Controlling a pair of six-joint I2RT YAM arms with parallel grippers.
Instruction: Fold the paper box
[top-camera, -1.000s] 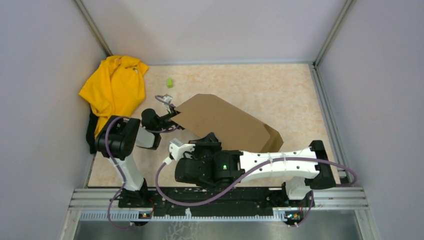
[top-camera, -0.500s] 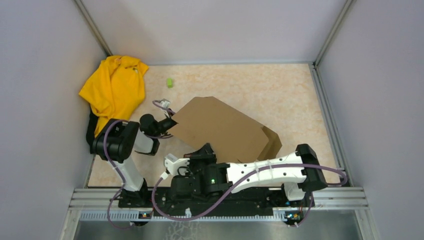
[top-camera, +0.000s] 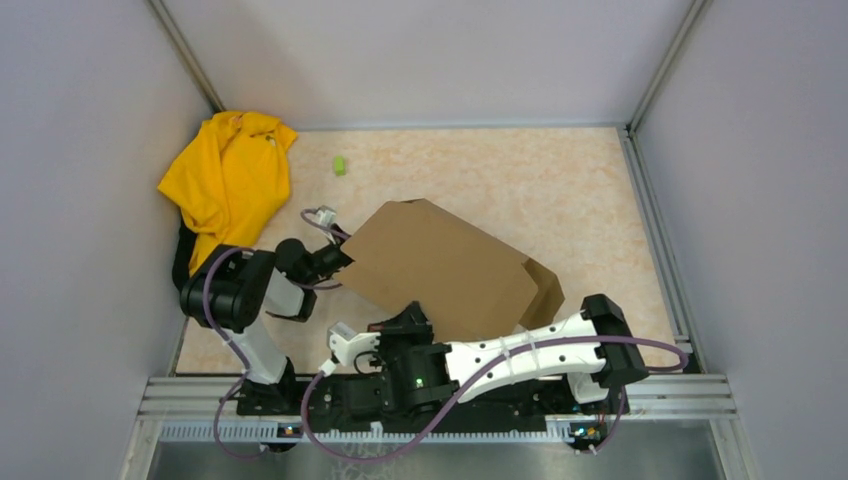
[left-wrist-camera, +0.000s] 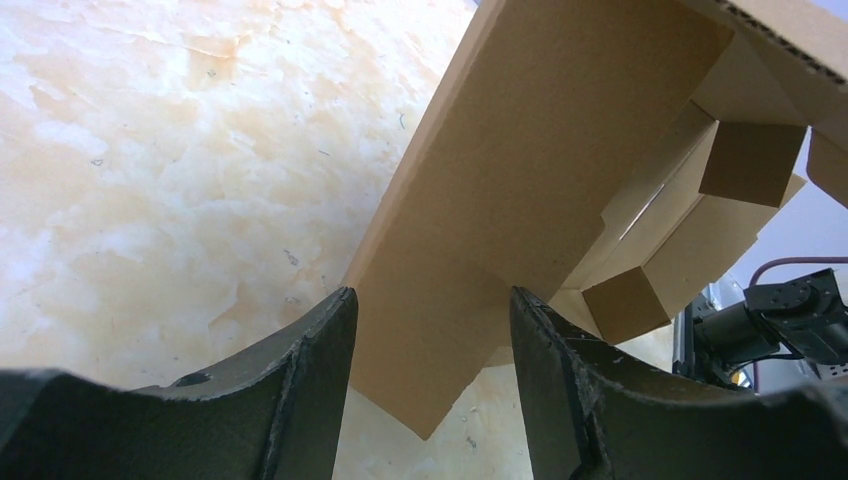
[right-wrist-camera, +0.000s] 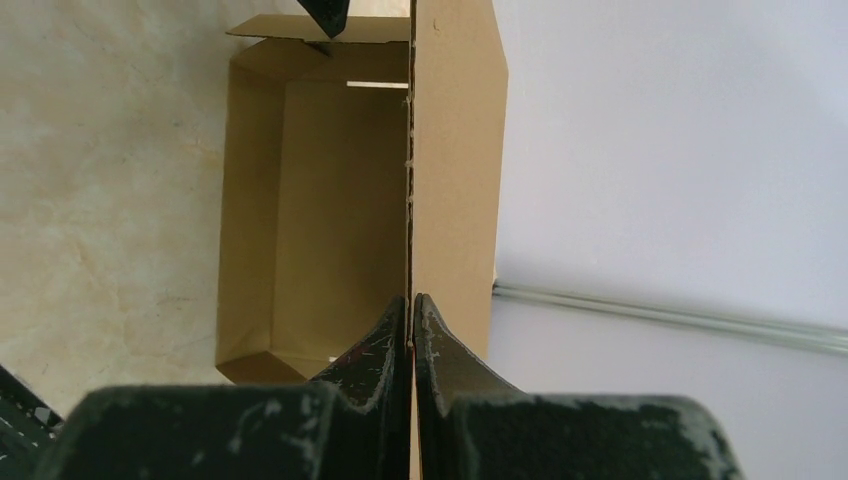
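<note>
Lid swung nearer as the right arm pulled back toward its base.
The paper box (top-camera: 440, 265) sits mid-table (top-camera: 580, 180), its lid (right-wrist-camera: 455, 150) raised over the open tray (right-wrist-camera: 330, 200). The right gripper (right-wrist-camera: 411, 330) is pinched tight on the lid edge, and the left gripper (left-wrist-camera: 432, 300) has its jaws parted around the lid's left corner (contact unclear). I read this as mid-fold, not closed.

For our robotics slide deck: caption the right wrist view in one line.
The right pincer, shut on a panel edge of the partly folded paper box.
</note>
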